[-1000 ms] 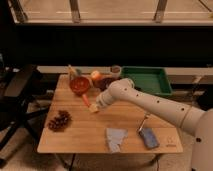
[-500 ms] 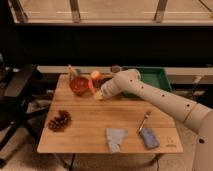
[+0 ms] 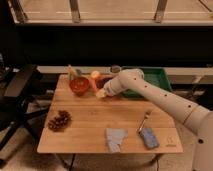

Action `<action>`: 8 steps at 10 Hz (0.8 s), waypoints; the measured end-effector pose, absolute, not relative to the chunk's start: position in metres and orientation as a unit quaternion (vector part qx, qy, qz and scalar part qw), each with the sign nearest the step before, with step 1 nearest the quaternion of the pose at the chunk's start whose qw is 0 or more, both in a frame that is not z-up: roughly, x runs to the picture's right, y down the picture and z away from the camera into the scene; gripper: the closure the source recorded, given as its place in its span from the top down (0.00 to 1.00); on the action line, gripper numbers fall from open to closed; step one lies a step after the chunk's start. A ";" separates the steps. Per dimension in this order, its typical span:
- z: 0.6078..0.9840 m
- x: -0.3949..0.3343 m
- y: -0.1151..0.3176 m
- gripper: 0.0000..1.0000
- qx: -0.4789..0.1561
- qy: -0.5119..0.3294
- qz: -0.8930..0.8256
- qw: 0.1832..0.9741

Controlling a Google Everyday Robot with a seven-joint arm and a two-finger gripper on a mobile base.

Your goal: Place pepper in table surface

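Since half a second earlier, the arm had drawn back toward the counter's (image 3: pixel 90 117) middle rear, bringing the gripper (image 3: pixel 101 93) just right of the red bowl (image 3: pixel 78 85). It appeared to be closed on the pepper (image 3: pixel 94 84), whose slender orange-red length rose from the gripper toward the orange fruit (image 3: pixel 95 75); the grip itself was hard to make out. Behind the arm sat the green tray (image 3: pixel 156 79). Nearer the front lay a dark grape cluster (image 3: pixel 58 121), a folded grey cloth (image 3: pixel 115 139) and a blue sponge (image 3: pixel 149 137).
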State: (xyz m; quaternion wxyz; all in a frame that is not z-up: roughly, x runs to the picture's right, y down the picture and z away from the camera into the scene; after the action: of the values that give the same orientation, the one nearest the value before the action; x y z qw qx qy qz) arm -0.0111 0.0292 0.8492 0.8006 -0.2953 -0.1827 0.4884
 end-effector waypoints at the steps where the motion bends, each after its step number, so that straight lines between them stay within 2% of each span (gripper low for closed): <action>1: 0.858 -0.011 0.040 0.00 -0.306 -0.175 0.488 0.799; 6: 0.892 -0.002 0.101 0.00 -0.359 -0.130 0.504 0.775; 8: 0.895 0.000 0.119 0.14 -0.377 -0.119 0.512 0.762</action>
State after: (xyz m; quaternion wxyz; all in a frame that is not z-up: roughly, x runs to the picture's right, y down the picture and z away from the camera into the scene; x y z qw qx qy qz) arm -0.0001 0.1186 0.8954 0.7623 -0.3771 -0.1192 0.5122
